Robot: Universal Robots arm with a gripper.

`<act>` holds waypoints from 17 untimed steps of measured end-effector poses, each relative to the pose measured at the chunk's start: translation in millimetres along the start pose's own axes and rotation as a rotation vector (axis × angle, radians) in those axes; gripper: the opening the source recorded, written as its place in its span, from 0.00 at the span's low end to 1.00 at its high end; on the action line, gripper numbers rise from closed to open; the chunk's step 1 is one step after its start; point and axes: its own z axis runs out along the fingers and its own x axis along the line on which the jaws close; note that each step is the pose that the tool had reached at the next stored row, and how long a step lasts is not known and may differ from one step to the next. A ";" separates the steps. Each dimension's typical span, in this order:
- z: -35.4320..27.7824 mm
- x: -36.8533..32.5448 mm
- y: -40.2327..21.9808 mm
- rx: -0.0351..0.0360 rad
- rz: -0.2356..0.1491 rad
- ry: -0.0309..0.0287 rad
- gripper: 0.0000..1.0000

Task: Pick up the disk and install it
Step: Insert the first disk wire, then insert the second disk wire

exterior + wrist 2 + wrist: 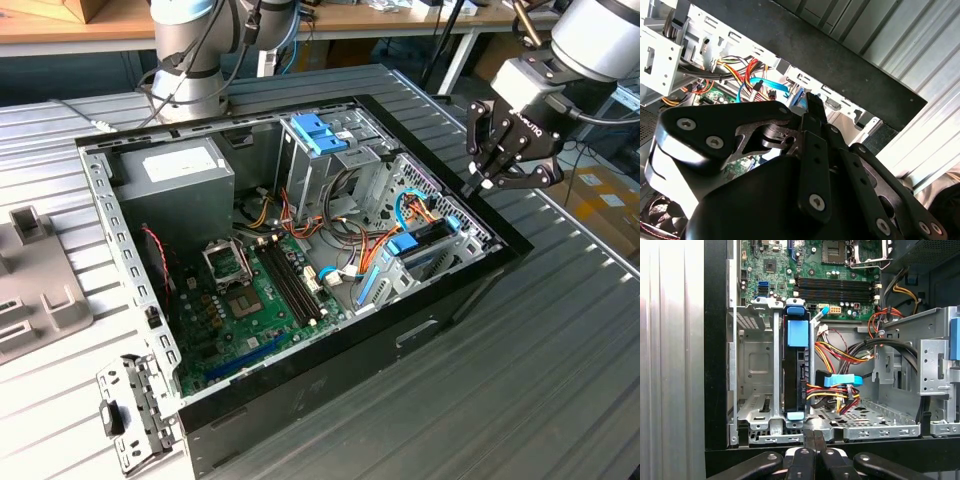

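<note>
The hard drive (796,375) stands on edge in its slot in the drive bay (760,385) near the computer case (300,400) front wall. The gripper (478,180) hovers just above that wall's rim, jaws clenched and empty, with bare desk (560,370) beyond.

an open computer case (300,400) lay on the ribbed metal table (560,380). the gripper (487,176) hovered above the case's edge at the exterior view's right, beside the drive bay (425,245).
</note>
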 end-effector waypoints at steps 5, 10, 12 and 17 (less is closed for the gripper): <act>-0.2 0.0 0.5 0.0001 0.000 0.0002 0.11; -0.1 0.1 9.2 0.0000 0.000 0.0000 0.11; -0.1 0.1 9.2 0.0000 0.000 0.0000 0.11; -0.2 0.1 9.3 0.0000 0.000 0.0001 0.30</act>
